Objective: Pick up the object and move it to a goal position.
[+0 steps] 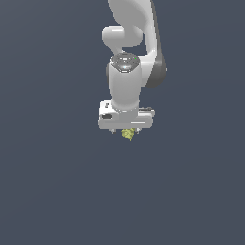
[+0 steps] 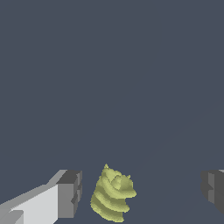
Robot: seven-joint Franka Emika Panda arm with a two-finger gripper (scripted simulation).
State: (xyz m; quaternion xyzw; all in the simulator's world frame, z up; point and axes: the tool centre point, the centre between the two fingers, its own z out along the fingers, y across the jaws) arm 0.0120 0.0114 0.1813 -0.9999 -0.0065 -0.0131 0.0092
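The object [image 2: 112,194] is a small yellow-green, lumpy, ridged item. In the wrist view it sits between my two grey fingertips [image 2: 70,193], nearer to one of them, with a wide gap to the other. My gripper [image 2: 142,190] is open and touches nothing. In the exterior view the white gripper [image 1: 126,130] hangs straight down over the object [image 1: 128,134], which peeks out just below the hand. The small finger tips are visible there just below the hand body.
The white arm [image 1: 131,62] rises from the gripper toward the top of the exterior view. All around is a plain dark grey-blue surface [image 1: 57,182] with no other things or edges in view.
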